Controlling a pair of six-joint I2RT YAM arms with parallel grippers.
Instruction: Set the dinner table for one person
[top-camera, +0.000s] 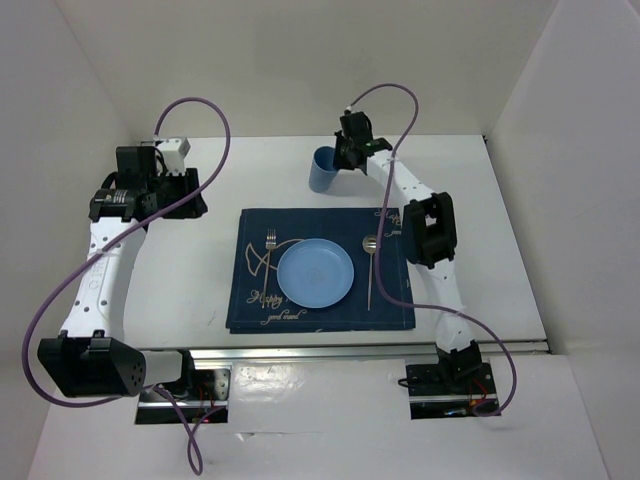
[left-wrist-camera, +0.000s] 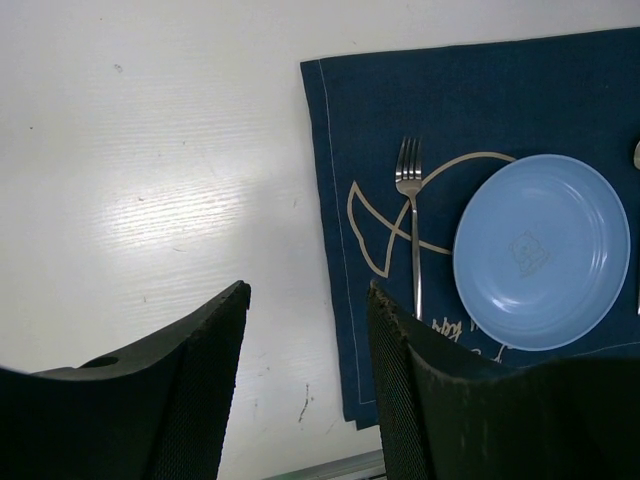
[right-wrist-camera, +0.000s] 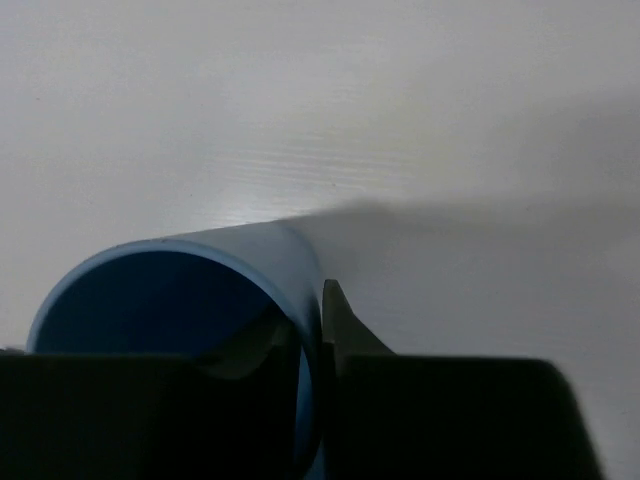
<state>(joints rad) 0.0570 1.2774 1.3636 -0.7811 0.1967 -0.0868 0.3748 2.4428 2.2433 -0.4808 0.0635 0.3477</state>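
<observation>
White walls round white tabletop (top-camera: 180, 270), which lies under everything, rail at near edge. Plate (top-camera: 315, 272), fork (top-camera: 269, 255), spoon (top-camera: 370, 265) laid on blue mat (top-camera: 320, 315). Cup (top-camera: 322, 172) stands beyond mat's far edge. Right fingers (right-wrist-camera: 345, 330) pinching cup wall, one inside, one outside. Left fingers (left-wrist-camera: 210, 350) spread, empty, over tabletop left of mat. Best bet: lift straight, keep cup upright, set down clear of spoon.

A dark blue placemat (top-camera: 330, 225) with a pale fish outline and script lies flat. A round light blue plate (top-camera: 315, 272) sits on it, about at its middle. A silver fork (top-camera: 268, 260) lies on the mat just left of the plate, tines pointing far. A silver spoon (top-camera: 370, 275) lies to the plate's right, bowl far. An upright blue cup (top-camera: 322, 172) stands beyond the mat's far edge. White walls (top-camera: 300, 60) enclose everything.
</observation>
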